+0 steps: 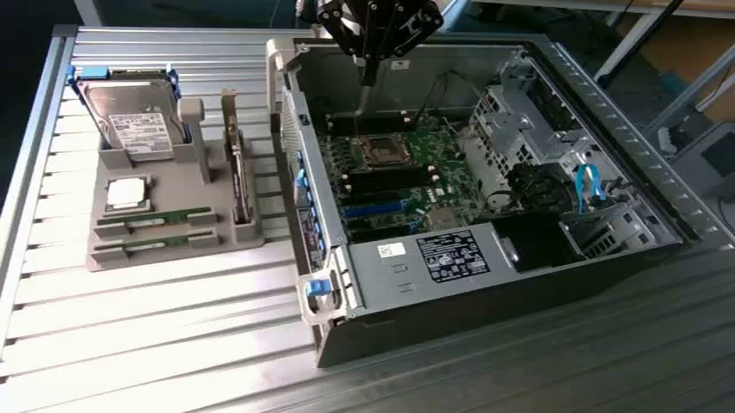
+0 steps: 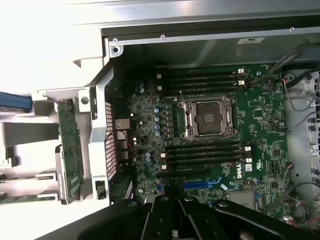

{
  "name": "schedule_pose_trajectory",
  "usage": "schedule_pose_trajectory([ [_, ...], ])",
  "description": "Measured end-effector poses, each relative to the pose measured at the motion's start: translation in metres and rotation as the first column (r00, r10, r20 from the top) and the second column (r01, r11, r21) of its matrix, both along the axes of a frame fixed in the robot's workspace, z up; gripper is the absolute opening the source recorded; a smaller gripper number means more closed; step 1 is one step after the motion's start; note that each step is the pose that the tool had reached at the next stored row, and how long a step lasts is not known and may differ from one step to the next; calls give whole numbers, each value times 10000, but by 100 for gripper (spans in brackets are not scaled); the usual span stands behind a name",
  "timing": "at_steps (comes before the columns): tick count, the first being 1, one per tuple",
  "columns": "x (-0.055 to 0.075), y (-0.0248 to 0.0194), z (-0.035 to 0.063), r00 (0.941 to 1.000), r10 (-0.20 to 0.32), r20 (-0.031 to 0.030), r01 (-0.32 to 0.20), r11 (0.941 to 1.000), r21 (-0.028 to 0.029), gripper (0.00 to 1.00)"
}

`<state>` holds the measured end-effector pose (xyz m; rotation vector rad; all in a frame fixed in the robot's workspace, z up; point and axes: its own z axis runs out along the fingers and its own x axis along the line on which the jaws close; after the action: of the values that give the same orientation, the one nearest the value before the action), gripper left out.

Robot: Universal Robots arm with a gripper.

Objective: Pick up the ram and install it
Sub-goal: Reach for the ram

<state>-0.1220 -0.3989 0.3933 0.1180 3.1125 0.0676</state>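
The claw (image 1: 365, 79) is seen pressed together, hung over the far end of the open case (image 1: 483, 267), above the motherboard (image 1: 402, 185) and just beyond the socket (image 1: 380, 151). Two ram sticks (image 1: 154, 221) are laid flat in the near slots of the tray (image 1: 172, 258), on the exterior view's left of the case, well apart from the claw. A hard drive (image 1: 130, 116) is stood at the tray's far end.

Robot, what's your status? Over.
Claw shut, above open computer case. Two memory sticks in grey tray, apart from claw. Dark card stands upright beside them.
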Motion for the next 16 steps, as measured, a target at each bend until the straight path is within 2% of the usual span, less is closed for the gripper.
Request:
schedule_pose_trajectory([
  [13,0,0,0,10000,0,0,0,10000,0,10],
  [16,-38,0,0,10000,0,0,0,10000,0,10],
])
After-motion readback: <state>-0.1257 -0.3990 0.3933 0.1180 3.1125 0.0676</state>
